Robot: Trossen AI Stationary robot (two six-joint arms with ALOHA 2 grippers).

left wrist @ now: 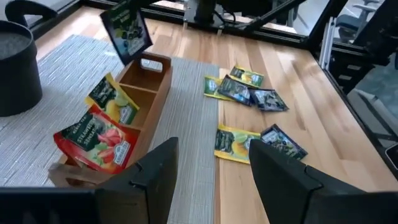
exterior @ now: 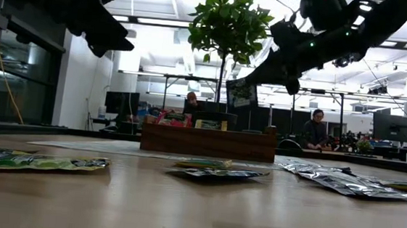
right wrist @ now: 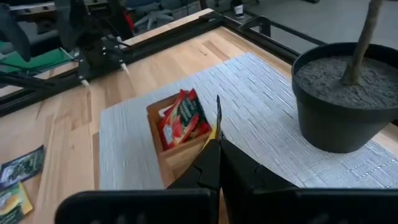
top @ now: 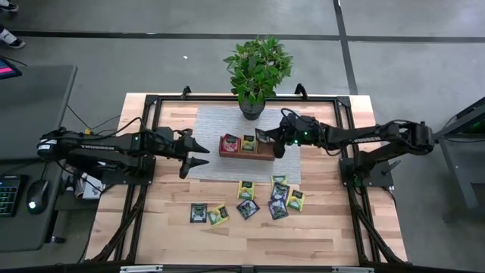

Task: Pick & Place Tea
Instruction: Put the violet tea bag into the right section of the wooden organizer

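The right gripper [top: 276, 144] is closed on a dark tea sachet [left wrist: 127, 31], pinching it by its upper edge so the flat packet hangs from the fingers, seen nearly edge-on in the right wrist view [right wrist: 218, 115] and face-on, slightly tilted, in the left wrist view. In the low view the held sachet [exterior: 241, 94] hangs clear above the wooden tray [exterior: 207, 140], over its right-hand end. The right arm reaches in from the table's right side, stretched almost level across the grey mat [top: 208, 121], with its wrist beside the potted plant [top: 256, 72]. The tray [top: 265, 155] lies with its long axis across the table; a red sachet [left wrist: 94, 137] leans upright in one end compartment, a yellow-green sachet [left wrist: 112, 99] leans in the middle one, and the end compartment [left wrist: 149, 65] beneath the held sachet holds nothing visible. The left gripper [top: 198, 152] has its fingers spread apart, holding nothing, hovering over the mat's left edge and pointing toward the tray, well apart from it; its arm extends level from the table's left side. The remaining sachets lie flat on the bare wood in front of the mat: a cluster of five or six dark and yellow-green ones [top: 271, 199] and a separate pair [top: 209, 214] to their left.
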